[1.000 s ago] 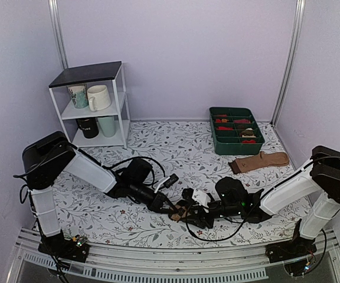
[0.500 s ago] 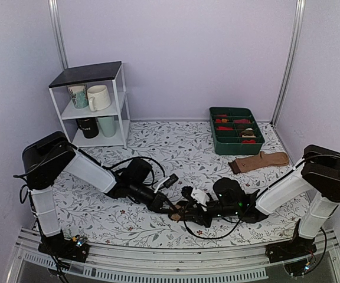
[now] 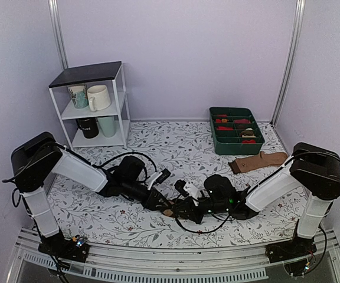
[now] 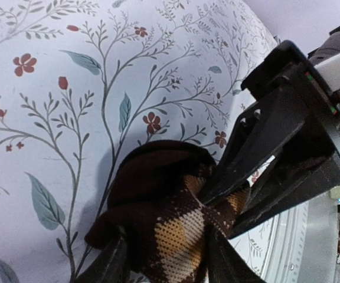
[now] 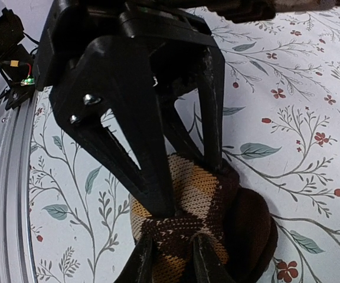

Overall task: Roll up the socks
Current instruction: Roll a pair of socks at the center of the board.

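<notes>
Near edge: both arms are reaching inward off the rail (image 3: 158, 262) and meeting low over the floral table (image 3: 128, 227), about mid-width. The socks (image 4: 158, 200) are lying there on the cloth, bunched into one wad, dark brown with tan-orange diamonds facing up.

The left gripper (image 4: 164, 242) is coming at the socks from the left. Its fingers (image 4: 108, 268) are standing part-way spread, one on each side of the socks. Can't tell if they're pressing on the knit.

The right gripper (image 5: 170, 244) is coming in from the opposite side, tips nearly nose to nose with the left's. Its fingers (image 5: 205, 262) are sitting narrow, pinching a fold of the argyle knit between them. Both sets of tips are crowding the socks, so in the top view the socks are mostly hiding under them.

Further back on the right, a tan sock (image 3: 258, 161) is lying flat, dark cuff toward centre, well apart from the socks. Behind it a green tray (image 3: 238, 150) is sitting near the back wall, with red bundles (image 3: 224, 128) showing in its compartments. Far left, a white shelf (image 3: 87, 74) is holding mugs (image 3: 99, 97) on two levels.
</notes>
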Controlling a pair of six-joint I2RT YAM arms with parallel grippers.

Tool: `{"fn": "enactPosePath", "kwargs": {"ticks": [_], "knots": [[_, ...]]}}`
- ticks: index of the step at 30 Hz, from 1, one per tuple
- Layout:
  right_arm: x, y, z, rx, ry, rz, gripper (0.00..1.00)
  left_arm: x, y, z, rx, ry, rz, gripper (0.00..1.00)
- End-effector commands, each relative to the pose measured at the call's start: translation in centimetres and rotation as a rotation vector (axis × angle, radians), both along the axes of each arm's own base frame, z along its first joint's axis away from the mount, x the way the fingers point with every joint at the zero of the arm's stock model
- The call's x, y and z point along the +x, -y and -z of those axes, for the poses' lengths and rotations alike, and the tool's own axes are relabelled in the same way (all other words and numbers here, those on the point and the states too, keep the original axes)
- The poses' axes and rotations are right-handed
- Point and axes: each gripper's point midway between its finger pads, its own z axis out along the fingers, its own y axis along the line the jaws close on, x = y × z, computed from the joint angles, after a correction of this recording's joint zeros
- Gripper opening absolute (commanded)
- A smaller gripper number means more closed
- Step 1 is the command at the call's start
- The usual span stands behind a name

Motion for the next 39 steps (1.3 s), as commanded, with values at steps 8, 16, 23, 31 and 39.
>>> {"fn": "enactPosePath", "kwargs": {"ticks": [8, 16, 23, 31, 39], "knots": [[-5.9, 9.1, 11.2, -0.445, -0.433, 0.058, 0.14, -0.8, -2.4, -4.9, -0.147, 0.271, -0.016, 0.55], [-6.4, 8.9, 10.9, -0.467, -0.569, 0.059, 0.14, -3.9, -3.0, -8.0, -0.283, 0.544, 0.13, 0.55], [-6.3, 8.6, 11.1, -0.487, -0.621, 0.057, 0.14, -3.7, -2.2, -5.7, -0.237, 0.59, 0.203, 0.65], [-5.7, 8.8, 11.4, -0.509, -0.654, 0.056, 0.14, -3.8, -2.0, -2.6, -0.155, 0.566, 0.254, 0.65], [-5.5, 9.1, 11.4, -0.52, -0.666, 0.06, 0.14, -3.5, -1.7, -0.1, -0.065, 0.546, 0.262, 0.66]]}}
